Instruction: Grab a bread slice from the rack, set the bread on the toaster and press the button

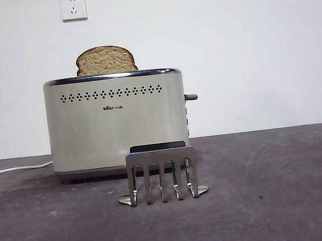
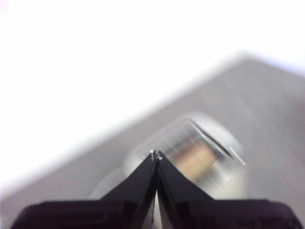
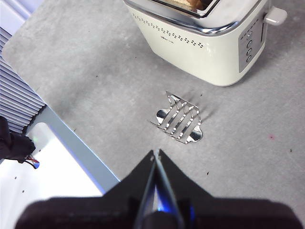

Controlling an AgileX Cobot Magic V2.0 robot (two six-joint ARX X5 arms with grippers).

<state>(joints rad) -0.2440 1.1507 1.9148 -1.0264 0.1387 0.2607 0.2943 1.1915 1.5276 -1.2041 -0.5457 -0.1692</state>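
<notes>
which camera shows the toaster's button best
The front view: the button sticks out sideways from the toaster, sharp against the wall. The right wrist view shows it pale at the frame's corner. The left wrist view is too blurred to show it.

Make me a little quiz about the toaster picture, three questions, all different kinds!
1. True or false: the slice of bread is standing in the rack.
2. Pick one. The rack sits: A) behind the toaster, B) in front of the toaster, apart from it, C) on top of the toaster.
3. Fill the gap: the button sticks out from the toaster's narrow ____.

Key
1. False. The slice pokes up from the toaster's top; the rack holds nothing.
2. B.
3. End. Neither the left tool nor the right tool is touching it; both have their jaws closed together.
</notes>
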